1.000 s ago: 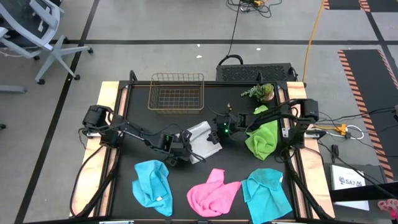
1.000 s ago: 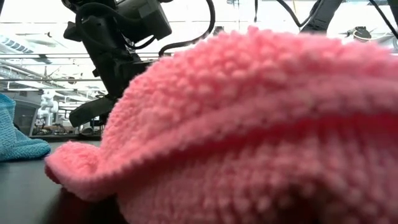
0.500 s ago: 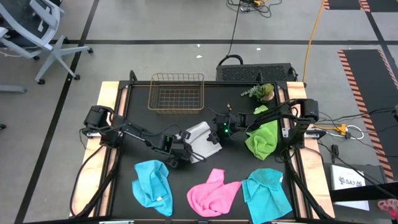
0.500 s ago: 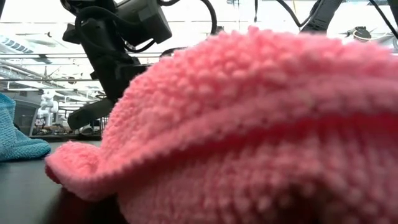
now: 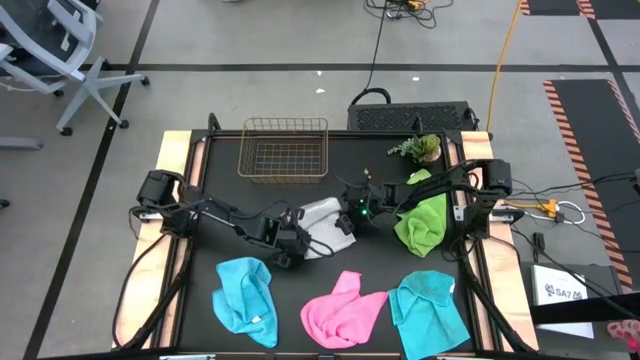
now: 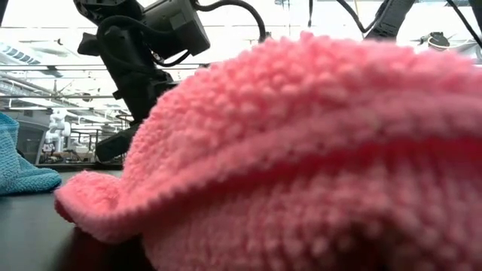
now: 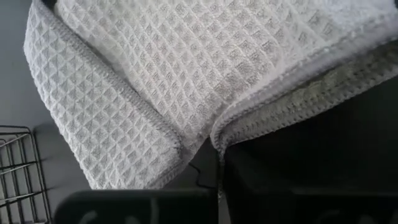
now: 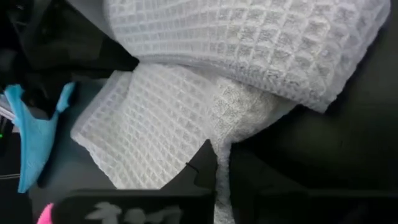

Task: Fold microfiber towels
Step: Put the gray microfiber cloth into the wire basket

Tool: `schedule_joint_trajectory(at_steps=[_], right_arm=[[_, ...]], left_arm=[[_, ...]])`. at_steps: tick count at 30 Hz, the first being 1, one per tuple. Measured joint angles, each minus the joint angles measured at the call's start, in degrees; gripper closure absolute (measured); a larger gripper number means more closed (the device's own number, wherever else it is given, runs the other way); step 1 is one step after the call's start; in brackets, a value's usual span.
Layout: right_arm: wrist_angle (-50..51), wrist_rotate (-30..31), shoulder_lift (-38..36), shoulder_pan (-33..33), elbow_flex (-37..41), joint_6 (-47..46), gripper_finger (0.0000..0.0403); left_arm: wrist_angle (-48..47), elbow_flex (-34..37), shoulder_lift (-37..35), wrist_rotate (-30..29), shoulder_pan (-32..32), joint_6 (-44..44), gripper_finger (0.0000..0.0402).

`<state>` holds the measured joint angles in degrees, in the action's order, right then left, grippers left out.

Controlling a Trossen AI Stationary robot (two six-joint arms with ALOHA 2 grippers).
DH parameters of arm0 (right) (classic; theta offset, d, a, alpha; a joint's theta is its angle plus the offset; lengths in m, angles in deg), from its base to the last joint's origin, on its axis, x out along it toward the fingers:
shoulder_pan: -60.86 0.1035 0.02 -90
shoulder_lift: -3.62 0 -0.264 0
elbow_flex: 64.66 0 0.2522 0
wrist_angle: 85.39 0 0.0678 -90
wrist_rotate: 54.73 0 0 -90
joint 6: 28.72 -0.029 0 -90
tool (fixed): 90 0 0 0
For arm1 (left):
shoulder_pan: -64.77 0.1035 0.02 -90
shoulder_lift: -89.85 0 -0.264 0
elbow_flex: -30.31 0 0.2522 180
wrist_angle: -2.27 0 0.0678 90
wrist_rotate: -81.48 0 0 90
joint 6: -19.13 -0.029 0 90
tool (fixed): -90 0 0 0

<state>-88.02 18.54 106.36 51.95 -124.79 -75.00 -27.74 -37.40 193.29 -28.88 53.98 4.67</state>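
Five microfiber towels are shown on the dark counter (image 5: 200, 170). The white-grey towel (image 5: 320, 218) is located at the middle, partly folded over itself, with a waffle weave seen in both wrist views. It is gripped from two sides: the left end effector (image 5: 290, 240) is closed on its left edge, and the right end effector (image 5: 345, 222) is closed on its right edge. Along the near edge, a cyan-blue towel (image 5: 247, 297) is seen at the left, the pink towel (image 5: 342, 311) in the middle, and a second cyan-blue towel (image 5: 430, 308) at the right, all crumpled. The lime green towel (image 5: 422, 220) is bunched at the right side. A copper wire basket (image 5: 284, 149) is placed at the far side, and a small green plant (image 5: 420, 148) at the far right.
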Motion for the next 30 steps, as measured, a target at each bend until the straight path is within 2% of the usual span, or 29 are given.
schedule_joint_trajectory(at_steps=[6, 15, 18, 23, 26, 30], right_arm=[[-3.93, -0.02, 0.0, 0.02, -0.2, -2.3, 0.0398], [-3.08, -1.72, -0.04, 0.51, -5.74, -0.85, 0.0401], [1.59, -2.03, -0.32, 0.93, -9.44, 1.25, 0.0401], [15.33, -1.46, -2.73, 1.59, -17.22, 7.73, 0.0402], [22.3, 0.33, -4.93, 1.53, -21.49, 11.02, 0.0402], [26.28, 1.68, -7.65, 0.61, -26.19, 13.51, 0.0402]], left_arm=[[-1.28, -0.9, 0.11, -3.76, 0.07, 0.26, 0.0397], [-6.72, -8.33, 0.09, -8.51, 0.86, 0.07, 0.0398], [-12.03, -11.09, 0.0, -9.92, 1.2, 0.27, 0.0399], [-21.24, -17.0, -0.35, -14.14, 1.24, 2.83, 0.0399], [-24.21, -20.04, -1.68, -15.5, 1.39, 3.19, 0.0399], [-24.84, -22.11, -5.79, -15.9, 2.55, 4.2, 0.0399]])
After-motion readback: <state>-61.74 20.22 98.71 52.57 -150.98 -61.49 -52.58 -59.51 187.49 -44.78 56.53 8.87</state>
